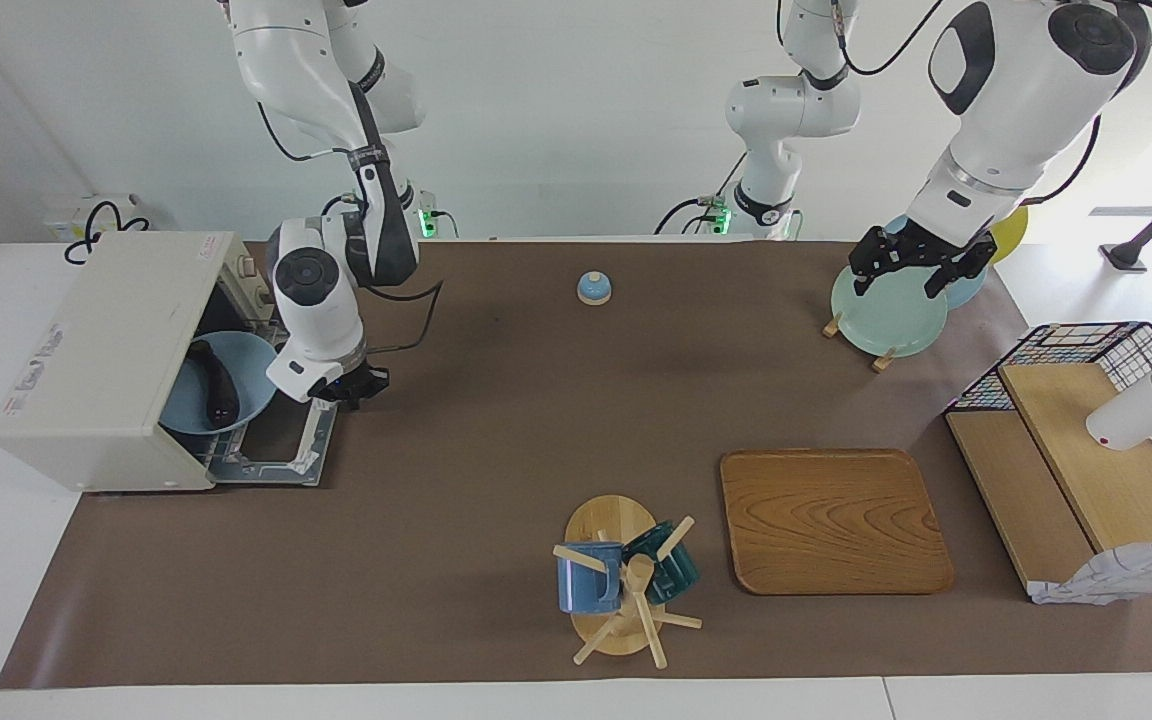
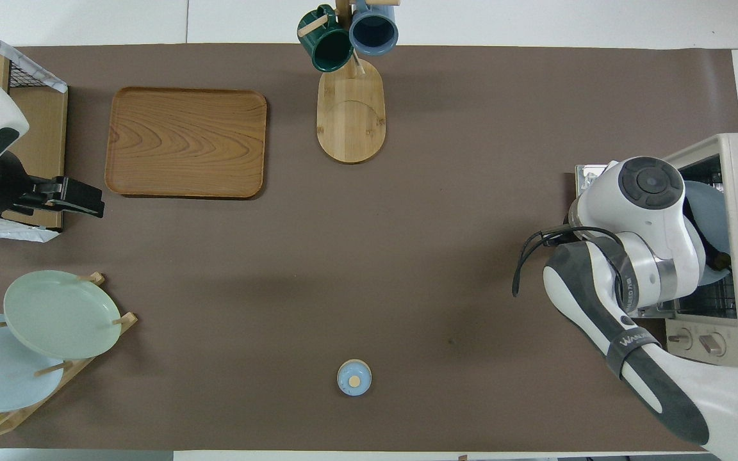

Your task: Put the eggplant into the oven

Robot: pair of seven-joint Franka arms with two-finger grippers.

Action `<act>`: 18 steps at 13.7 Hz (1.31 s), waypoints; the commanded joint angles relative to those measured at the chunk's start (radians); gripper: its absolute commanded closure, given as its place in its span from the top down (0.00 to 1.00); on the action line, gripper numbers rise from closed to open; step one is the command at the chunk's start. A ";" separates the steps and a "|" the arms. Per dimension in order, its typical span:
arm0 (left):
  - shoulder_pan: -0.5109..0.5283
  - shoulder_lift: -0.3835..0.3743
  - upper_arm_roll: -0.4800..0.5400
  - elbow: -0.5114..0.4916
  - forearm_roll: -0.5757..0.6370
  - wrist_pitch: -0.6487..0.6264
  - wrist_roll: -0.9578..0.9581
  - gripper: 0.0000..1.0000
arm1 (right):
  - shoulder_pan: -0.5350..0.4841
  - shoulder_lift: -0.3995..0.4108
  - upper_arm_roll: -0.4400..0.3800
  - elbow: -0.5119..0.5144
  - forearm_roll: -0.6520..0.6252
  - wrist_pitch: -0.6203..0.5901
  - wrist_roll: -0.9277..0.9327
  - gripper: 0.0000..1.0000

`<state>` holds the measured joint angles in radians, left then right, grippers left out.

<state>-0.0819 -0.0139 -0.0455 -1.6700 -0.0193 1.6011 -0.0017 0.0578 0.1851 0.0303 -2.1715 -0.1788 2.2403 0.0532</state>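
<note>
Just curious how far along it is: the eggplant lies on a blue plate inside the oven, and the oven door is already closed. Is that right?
Not quite. The eggplant does lie on the blue plate inside the oven, but the door is open, folded down flat on the table. The facing view shows it.

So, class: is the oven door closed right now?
No, the oven has its door folded down flat, and the eggplant on a blue plate shows inside.
</note>
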 commanded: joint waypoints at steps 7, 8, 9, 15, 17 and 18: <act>0.013 -0.006 -0.007 0.009 0.013 -0.020 0.011 1.00 | -0.021 -0.015 0.006 0.014 -0.140 -0.087 -0.055 0.00; 0.013 -0.006 -0.007 0.009 0.013 -0.020 0.011 1.00 | -0.021 -0.012 0.008 0.060 -0.151 -0.156 -0.073 0.00; 0.013 -0.006 -0.007 0.009 0.013 -0.020 0.011 1.00 | -0.019 -0.016 0.008 0.102 -0.154 -0.216 -0.134 0.00; 0.013 -0.006 -0.007 0.009 0.013 -0.020 0.011 1.00 | -0.113 -0.104 0.002 0.179 -0.154 -0.366 -0.381 0.00; 0.013 -0.006 -0.007 0.009 0.013 -0.020 0.011 1.00 | -0.141 -0.119 -0.001 0.179 -0.154 -0.378 -0.407 0.00; 0.011 -0.006 -0.007 0.009 0.013 -0.020 0.011 1.00 | -0.157 -0.122 -0.001 0.180 -0.154 -0.378 -0.430 0.00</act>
<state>-0.0818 -0.0139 -0.0455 -1.6700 -0.0193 1.6011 -0.0017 -0.0424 0.0353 0.0457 -1.9800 -0.2808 1.8325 -0.3161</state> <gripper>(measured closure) 0.000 0.991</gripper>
